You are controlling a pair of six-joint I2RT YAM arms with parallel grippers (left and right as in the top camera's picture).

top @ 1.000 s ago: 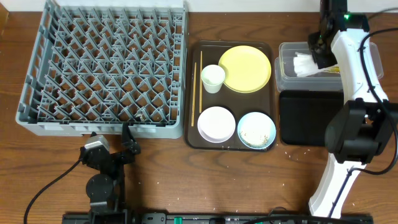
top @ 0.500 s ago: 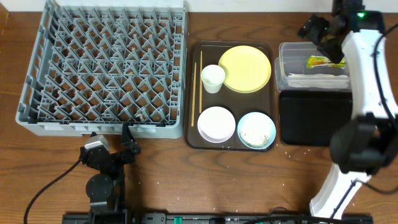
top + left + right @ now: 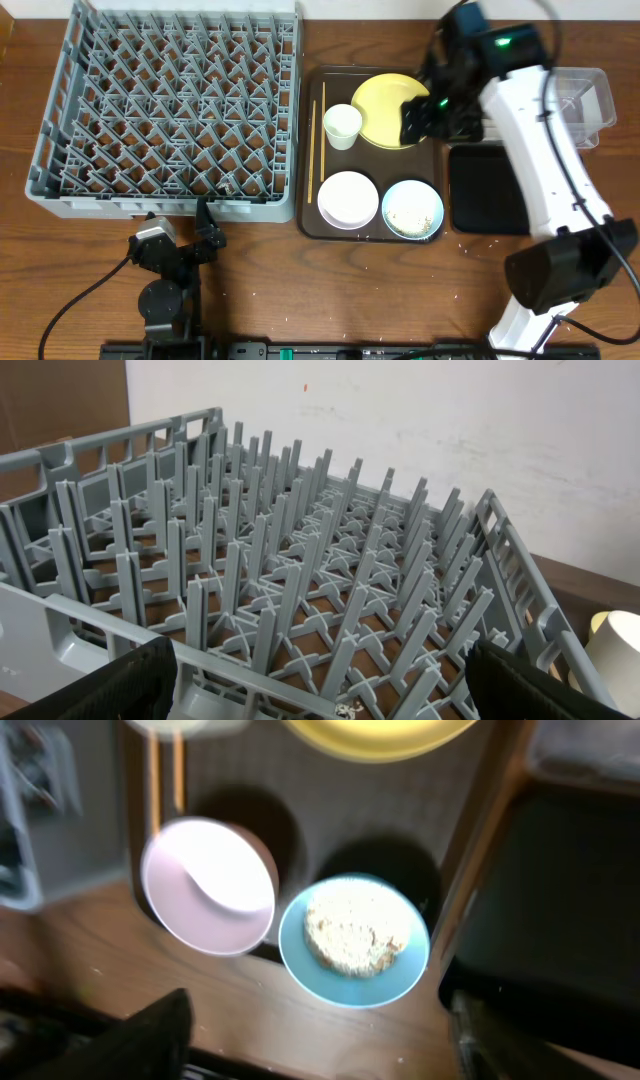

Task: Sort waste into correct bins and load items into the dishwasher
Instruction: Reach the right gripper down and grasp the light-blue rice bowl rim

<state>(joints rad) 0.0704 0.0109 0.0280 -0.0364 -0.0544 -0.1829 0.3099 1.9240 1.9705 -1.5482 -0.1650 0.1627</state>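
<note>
The right claw (image 3: 418,120), spread wide, hangs over the round yellow plate (image 3: 383,105) on the dark brown serving tray (image 3: 374,160). The light blue bowl (image 3: 353,942) below it holds white rice (image 3: 350,930). The left claw (image 3: 207,225) is wide too.

You have nothing to read here. No lettering, label, brand or number can be made out in any of the three views, neither on the large grey plastic dish rack (image 3: 170,110) nor on the dark brown serving tray (image 3: 378,160). The right wrist view is too blurred to show any fine print.
</note>
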